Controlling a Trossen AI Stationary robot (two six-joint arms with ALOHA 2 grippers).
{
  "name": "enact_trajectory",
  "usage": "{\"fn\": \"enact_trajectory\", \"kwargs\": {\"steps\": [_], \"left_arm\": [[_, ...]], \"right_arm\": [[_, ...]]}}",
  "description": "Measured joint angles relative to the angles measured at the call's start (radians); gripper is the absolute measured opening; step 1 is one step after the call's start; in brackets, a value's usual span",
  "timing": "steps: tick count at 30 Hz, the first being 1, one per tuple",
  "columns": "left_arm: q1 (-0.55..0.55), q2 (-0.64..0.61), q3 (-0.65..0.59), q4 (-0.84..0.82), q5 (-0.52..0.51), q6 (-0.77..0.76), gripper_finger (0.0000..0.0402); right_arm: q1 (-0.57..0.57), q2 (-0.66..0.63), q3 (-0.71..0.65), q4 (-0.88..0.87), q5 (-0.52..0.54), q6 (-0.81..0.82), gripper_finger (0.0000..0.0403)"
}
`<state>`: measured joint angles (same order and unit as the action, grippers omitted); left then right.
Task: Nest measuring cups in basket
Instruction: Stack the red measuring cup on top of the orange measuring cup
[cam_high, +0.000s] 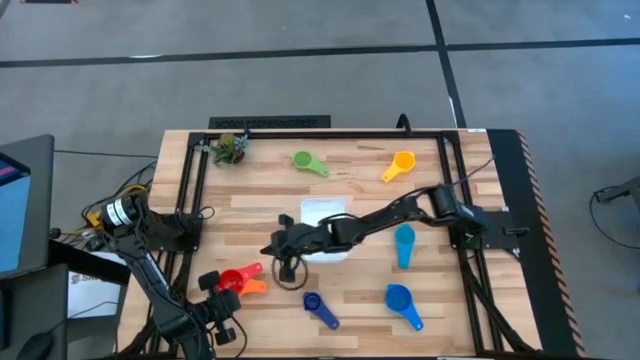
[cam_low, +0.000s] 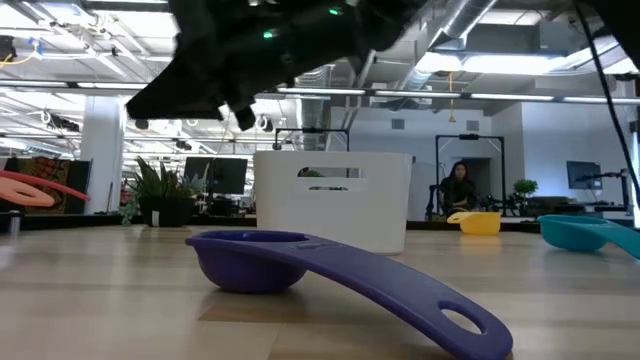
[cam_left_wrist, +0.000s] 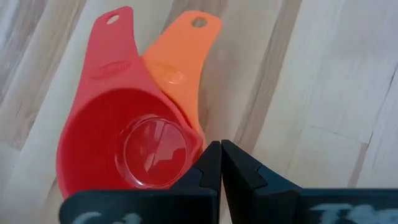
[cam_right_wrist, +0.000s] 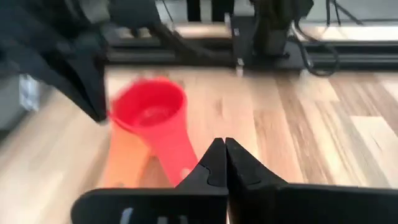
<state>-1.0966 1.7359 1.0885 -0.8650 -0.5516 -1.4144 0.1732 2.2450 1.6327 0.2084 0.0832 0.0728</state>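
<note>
Right now you are at the very start — no cup sits in the basket (cam_high: 325, 212) yet, which stands near the table's centre. Your right gripper (cam_high: 272, 247) reaches past it toward eight o'clock, fingers pressed together and holding nothing. Your left gripper (cam_high: 214, 285) hangs at the seven o'clock corner, likewise closed and empty, just beside the red cup (cam_high: 230, 279), which lies partly on the orange cup (cam_high: 253, 285).

The other cups lie scattered: green cup (cam_high: 308, 162) at twelve, yellow-orange cup (cam_high: 398, 165) at one, teal cup (cam_high: 404, 245) at three, blue cup (cam_high: 401, 302) at five, dark blue cup (cam_high: 318, 308) at six.

I judge the red-and-orange pair is your first target. Next you would need to spread one gripper's fingers, settle them over a rim or handle — then carry it to the basket.
</note>
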Motion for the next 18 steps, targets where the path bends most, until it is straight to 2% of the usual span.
{"fn": "enact_trajectory", "kwargs": {"steps": [5, 8, 18], "left_arm": [[0.001, 0.000, 0.000, -0.013, -0.003, -0.030, 0.0000], [0.001, 0.000, 0.000, -0.013, -0.002, -0.044, 0.0000], [0.001, 0.000, 0.000, -0.014, 0.002, -0.067, 0.0000]], "right_arm": [[0.008, 0.085, 0.159, -0.154, 0.000, -0.076, 0.0004], [0.010, 0.127, 0.225, -0.187, -0.001, -0.105, 0.0004], [0.000, 0.168, 0.286, -0.232, 0.008, -0.183, 0.0004]]}}
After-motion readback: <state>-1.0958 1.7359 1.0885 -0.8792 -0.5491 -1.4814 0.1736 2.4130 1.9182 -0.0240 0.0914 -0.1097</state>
